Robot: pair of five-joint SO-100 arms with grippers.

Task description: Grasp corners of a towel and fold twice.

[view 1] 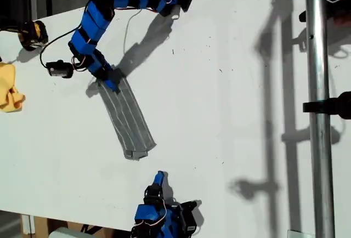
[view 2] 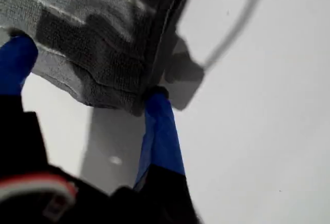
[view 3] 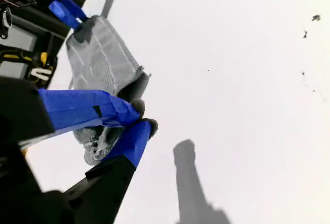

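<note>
The towel [view 1: 127, 118], grey with thin white stripes, lies folded into a narrow strip running diagonally across the white table [view 1: 219, 112]. In the exterior view my first gripper [view 1: 111, 83] is at the strip's upper end. The first wrist view shows that gripper [view 2: 86, 66] open, its blue fingers [view 2: 160, 126] spread across the towel [view 2: 93, 48], one tip just above a corner [view 2: 138, 105]. My second gripper [view 1: 159, 176] is near the table's bottom edge in the exterior view, off the strip's lower end. Its fingers [view 3: 93, 108] are shut and hold nothing, with the towel [view 3: 103, 61] beyond them.
A yellow cloth [view 1: 10, 92] lies at the exterior view's left edge. Near it are a black part on a cable [view 1: 59, 69] and a round roll [view 1: 33, 34]. A metal pole [view 1: 317, 106] with a black clamp [view 1: 334, 106] crosses the exterior view's right side.
</note>
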